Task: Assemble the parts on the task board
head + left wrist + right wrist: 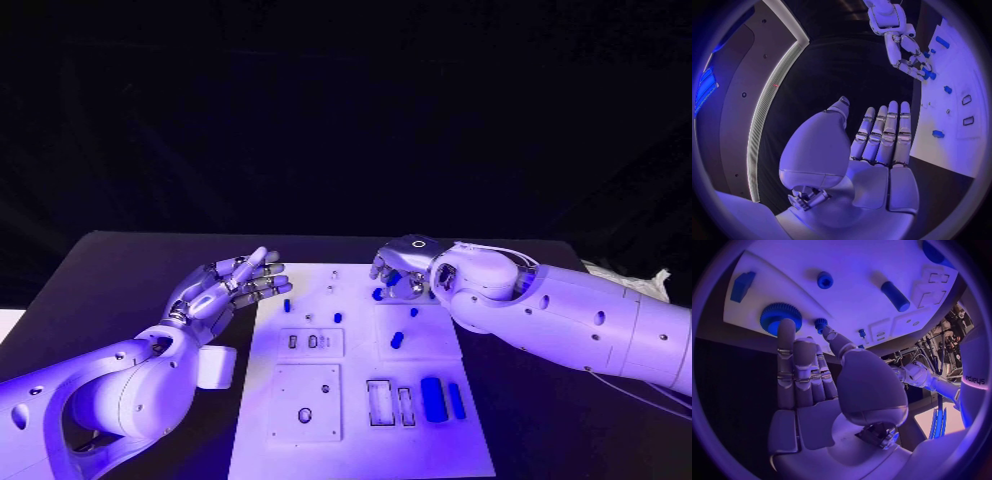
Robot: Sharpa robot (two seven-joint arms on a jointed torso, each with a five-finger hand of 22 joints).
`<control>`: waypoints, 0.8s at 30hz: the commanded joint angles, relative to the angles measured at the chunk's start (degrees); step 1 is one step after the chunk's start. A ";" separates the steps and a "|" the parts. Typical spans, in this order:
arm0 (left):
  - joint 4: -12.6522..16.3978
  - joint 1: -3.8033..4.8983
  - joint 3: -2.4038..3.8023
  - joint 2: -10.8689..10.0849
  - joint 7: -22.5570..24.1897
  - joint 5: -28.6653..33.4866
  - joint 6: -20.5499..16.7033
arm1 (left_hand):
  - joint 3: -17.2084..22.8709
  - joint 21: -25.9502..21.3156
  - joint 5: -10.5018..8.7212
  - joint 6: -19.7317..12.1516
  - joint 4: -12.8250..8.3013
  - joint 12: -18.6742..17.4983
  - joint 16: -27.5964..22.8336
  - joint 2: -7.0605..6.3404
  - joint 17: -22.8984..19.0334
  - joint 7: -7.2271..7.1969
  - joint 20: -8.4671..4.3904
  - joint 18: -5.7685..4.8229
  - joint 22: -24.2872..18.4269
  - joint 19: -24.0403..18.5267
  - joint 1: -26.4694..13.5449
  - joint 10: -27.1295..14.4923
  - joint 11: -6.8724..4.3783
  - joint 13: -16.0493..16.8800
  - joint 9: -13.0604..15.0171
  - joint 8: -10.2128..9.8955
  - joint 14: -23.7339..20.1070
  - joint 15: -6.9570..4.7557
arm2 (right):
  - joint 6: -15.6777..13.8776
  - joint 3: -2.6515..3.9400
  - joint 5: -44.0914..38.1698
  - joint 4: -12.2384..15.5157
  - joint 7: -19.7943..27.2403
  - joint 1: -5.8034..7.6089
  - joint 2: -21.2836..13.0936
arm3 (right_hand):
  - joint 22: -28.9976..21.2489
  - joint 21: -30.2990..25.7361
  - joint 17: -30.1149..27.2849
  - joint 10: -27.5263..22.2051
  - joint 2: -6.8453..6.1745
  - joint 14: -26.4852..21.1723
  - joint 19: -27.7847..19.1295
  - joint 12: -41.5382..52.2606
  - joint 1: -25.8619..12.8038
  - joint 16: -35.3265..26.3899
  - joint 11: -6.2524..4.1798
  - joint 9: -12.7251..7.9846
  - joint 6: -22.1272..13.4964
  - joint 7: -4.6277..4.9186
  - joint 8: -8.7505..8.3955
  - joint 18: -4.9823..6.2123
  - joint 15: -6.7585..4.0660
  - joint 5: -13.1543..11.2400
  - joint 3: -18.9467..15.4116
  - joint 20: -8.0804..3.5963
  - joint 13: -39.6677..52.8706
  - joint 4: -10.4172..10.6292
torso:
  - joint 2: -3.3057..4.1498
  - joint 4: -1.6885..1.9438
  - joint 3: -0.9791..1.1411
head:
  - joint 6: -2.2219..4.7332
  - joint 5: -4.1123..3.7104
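While the right hand [400, 270] is reaching to the task board's [361, 440] far edge, a gear is being addressed.
Head view: left hand [231, 285] is hovering wide, empty, centre-left. Right wrist view: one fingertip [786, 326] is touching the large blue gear [776, 315], upper left, holding nothing; the hand likely needs to close on a gear next.

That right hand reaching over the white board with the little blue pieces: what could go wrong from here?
1. The right hand has a fingertip on the large blue gear, with a small blue gear close beside it; a push might knock the small one.
2. The right arm hangs over the task board, so it could brush the blue peg below.
3. The left hand hovers open beside the board, so nothing steadies it.
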 commanded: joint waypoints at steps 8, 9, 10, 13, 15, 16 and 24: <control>0.13 0.09 0.06 0.08 -0.01 0.18 1.12 | -0.24 -0.20 -0.01 0.32 -0.03 -0.26 -0.22 0.36 -0.11 1.42 0.06 0.68 -0.11 0.55 -0.09 0.35 0.08 -0.09 -0.10 -0.38 0.37 -0.02 | 2.61 0.14 -1.74 -0.01 -0.20 0.01 0.11 | 1.53 2.51 7.53 0.22 0.18 1.10 -0.82 -0.23 0.85 5.41 -0.03 0.18 1.77 -0.45 -0.03 0.77 -0.42 0.40 3.72 -0.15 -0.13 1.18 | 0.40 0.44 -0.16 | 0.16 -0.45; 0.15 0.09 0.06 0.07 -0.04 0.18 1.11 | -0.24 -0.20 -0.01 0.32 -0.03 -0.26 -0.22 0.36 -0.11 1.42 0.06 0.68 -0.11 0.55 -0.09 0.35 0.08 -0.09 -0.10 -0.38 0.37 -0.02 | 2.91 0.15 -1.66 -0.06 -0.13 0.01 0.11 | 1.70 2.79 8.19 0.32 0.18 1.12 -0.85 -0.23 0.90 5.89 -0.06 0.19 1.92 -0.49 -0.02 0.77 -0.45 0.33 4.11 -0.17 -0.13 1.28 | 0.47 0.47 -0.17 | 0.12 -0.47; 0.16 0.09 0.06 0.06 -0.07 0.18 1.11 | -0.24 -0.20 -0.01 0.32 -0.03 -0.26 -0.22 0.36 -0.11 1.42 0.06 0.68 -0.11 0.55 -0.09 0.35 0.08 -0.09 -0.10 -0.38 0.37 -0.02 | 3.22 0.15 -1.60 -0.13 -0.07 0.01 0.11 | 1.89 3.10 8.89 0.43 0.11 1.12 -0.89 -0.23 0.91 6.41 -0.08 0.20 2.08 -0.52 -0.02 0.76 -0.49 0.25 4.52 -0.18 -0.14 1.42 | 0.50 0.49 -0.18 | 0.09 -0.50; 0.19 0.09 0.06 0.01 -0.14 0.18 1.09 | -0.26 -0.23 -0.01 0.33 -0.06 -0.30 -0.25 0.40 -0.13 1.44 0.06 0.68 -0.13 0.55 -0.07 0.35 0.09 -0.09 -0.10 -0.42 0.37 -0.02 | 4.11 0.15 -1.40 -0.48 0.07 0.01 0.20 | 2.23 3.63 9.78 0.59 -0.05 1.04 -1.04 -0.23 0.87 7.09 -0.09 0.20 2.31 -0.54 -0.04 0.75 -0.52 0.16 5.22 -0.19 -0.15 1.70 | 0.57 0.51 -0.20 | 0.02 -0.56; 0.21 0.09 0.06 -0.04 -0.19 0.18 1.08 | -0.28 -0.25 -0.01 0.33 -0.10 -0.34 -0.29 0.44 -0.14 1.46 0.06 0.67 -0.16 0.56 -0.04 0.35 0.10 -0.09 -0.11 -0.46 0.38 -0.01 | 4.60 0.15 -1.22 -0.73 0.20 0.00 0.33 | 2.88 4.35 10.42 0.67 -0.42 0.87 -1.17 -0.26 0.85 7.59 -0.12 0.18 2.42 -0.54 -0.12 0.70 -0.52 0.00 5.89 -0.19 -0.16 1.96 | 0.62 0.52 -0.21 | 0.00 -0.55; 0.21 0.09 0.06 -0.05 -0.20 0.18 1.08 | -0.28 -0.25 -0.01 0.33 -0.10 -0.34 -0.29 0.44 -0.14 1.46 0.06 0.67 -0.16 0.56 -0.04 0.35 0.10 -0.09 -0.11 -0.46 0.38 -0.01 | 4.77 0.15 -1.14 -0.80 0.26 -0.01 0.38 | 3.07 4.62 10.71 0.69 -0.65 0.79 -1.30 -0.27 0.78 7.82 -0.13 0.17 2.46 -0.50 -0.15 0.71 -0.48 -0.13 6.16 -0.19 -0.16 2.11 | 0.64 0.53 -0.21 | -0.03 -0.54; 0.11 0.09 0.06 -0.10 -0.31 0.18 1.02 | -0.30 -0.29 -0.01 0.35 -0.15 -0.40 -0.34 0.53 -0.17 1.46 0.06 0.67 -0.20 0.59 0.02 0.36 0.12 -0.10 -0.11 -0.52 0.40 -0.01 | 5.72 0.15 -0.72 -1.27 0.72 -0.07 0.77 | 3.45 5.09 11.09 0.67 -1.15 0.64 -1.50 -0.29 0.66 8.12 -0.10 0.14 2.46 -0.45 -0.21 0.69 -0.44 -0.33 6.55 -0.15 -0.17 2.38 | 0.75 0.79 -0.27 | -0.27 -0.67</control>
